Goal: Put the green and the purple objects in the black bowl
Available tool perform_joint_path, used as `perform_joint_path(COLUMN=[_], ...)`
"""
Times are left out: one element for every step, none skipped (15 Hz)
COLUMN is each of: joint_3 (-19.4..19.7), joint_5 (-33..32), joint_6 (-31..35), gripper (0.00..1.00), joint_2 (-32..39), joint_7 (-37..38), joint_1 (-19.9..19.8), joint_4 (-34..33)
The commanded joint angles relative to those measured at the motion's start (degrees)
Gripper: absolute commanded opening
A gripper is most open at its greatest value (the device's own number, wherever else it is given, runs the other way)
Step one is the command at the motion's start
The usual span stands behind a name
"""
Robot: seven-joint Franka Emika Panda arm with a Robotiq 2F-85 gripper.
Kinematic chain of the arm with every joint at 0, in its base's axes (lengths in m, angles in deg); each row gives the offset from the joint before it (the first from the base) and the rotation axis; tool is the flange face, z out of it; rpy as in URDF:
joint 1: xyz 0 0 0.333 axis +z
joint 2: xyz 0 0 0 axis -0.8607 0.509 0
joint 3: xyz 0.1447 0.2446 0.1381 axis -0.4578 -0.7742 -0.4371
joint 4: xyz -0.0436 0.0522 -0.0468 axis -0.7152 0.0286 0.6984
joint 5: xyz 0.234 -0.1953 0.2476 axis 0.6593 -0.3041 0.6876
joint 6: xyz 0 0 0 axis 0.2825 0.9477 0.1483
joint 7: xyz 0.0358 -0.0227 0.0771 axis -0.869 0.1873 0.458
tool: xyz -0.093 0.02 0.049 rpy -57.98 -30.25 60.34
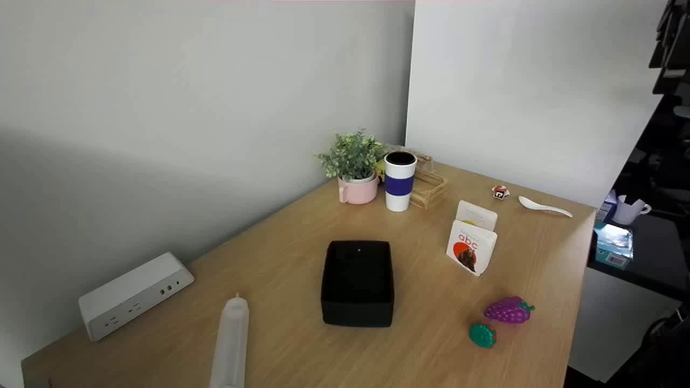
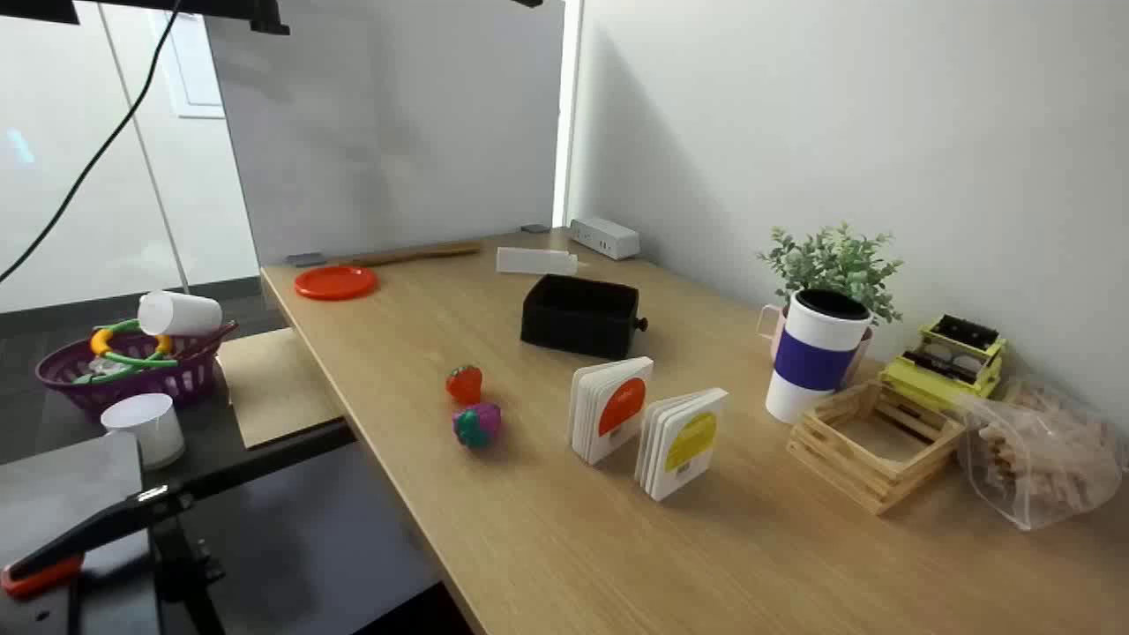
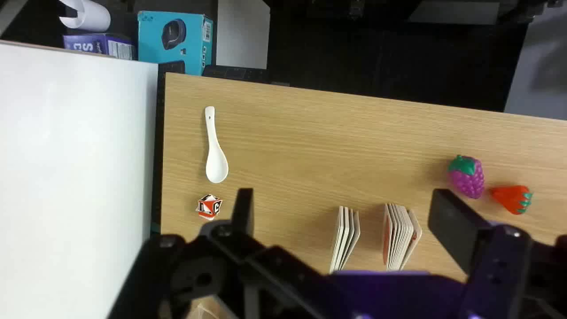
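1. The tool point(image 3: 343, 199) hangs over the worktop point(image 3: 310, 133), fingers point(image 3: 452, 226) spread wide and nothing held: released, ready for a first pick.
2. Below it, as the wrist view looks down, two board books point(image 3: 401, 235) stand on edge. Hold height while crossing them; a low sideways sweep would likely topple one.
3. Beyond one finger lies the purple toy grape bunch point(image 3: 470, 180), with the red toy strawberry point(image 3: 510, 198) just beside it and a narrow gap between. The strawberry is presumably the green object: its green cap point(image 1: 481, 335) shows best in an exterior view.
4. For a sound pinch on the grape bunch, turn the tool so that it closes across the line joining the two fruits; neither finger then has to wedge into that gap. Come straight down, centre on the body, and close slowly, since so rounded a shape may roll.
5. Farther out, in both exterior views, the black open-topped box point(image 1: 358, 313), presumably the bowl, stands upright, with both fruits outside it. Lift each above its walls and let go low over the hollow.
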Motion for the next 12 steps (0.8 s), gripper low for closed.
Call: perform_joint_path(joint_3=[0.48, 0.48, 0.48, 0.48, 0.48, 0.48, 0.48, 1.18, 2.19, 3.04, 3.76, 4.49], joint_5=[-0.15, -0.15, -0.15, -0.15, -0.15, -0.15, -0.15, 0.36, 1.41, 2.50, 3.37, 4.57], joint_6=[-0.19, -0.19, -0.19, -0.19, -0.19, -0.19, -0.19, 0.00, 0.56, 1.07, 2.44, 3.68], gripper=[1.00, 1.00, 1.00, 1.00, 1.00, 1.00, 1.00, 1.00, 1.00, 1.00, 1.00, 1.00], joint_2=[0.02, 0.02, 0.02, 0.02, 0.02, 0.02, 0.02, 1.04, 2.45, 3.53, 5.16, 7.31], joint_7=[0.15, 0.15, 0.15, 0.15, 0.15, 0.15, 0.15, -2.81, -6.89, -10.90, -13.92, -17.12], joint_1=[0.58, 0.58, 0.58, 0.58, 0.58, 0.58, 0.58, 1.00, 1.68, 2.35, 2.80, 3.33], joint_4=[-0.13, -0.13, -0.13, -0.13, -0.13, -0.13, -0.13, -0.81, -1.62, -2.19, -2.89, -4.00])
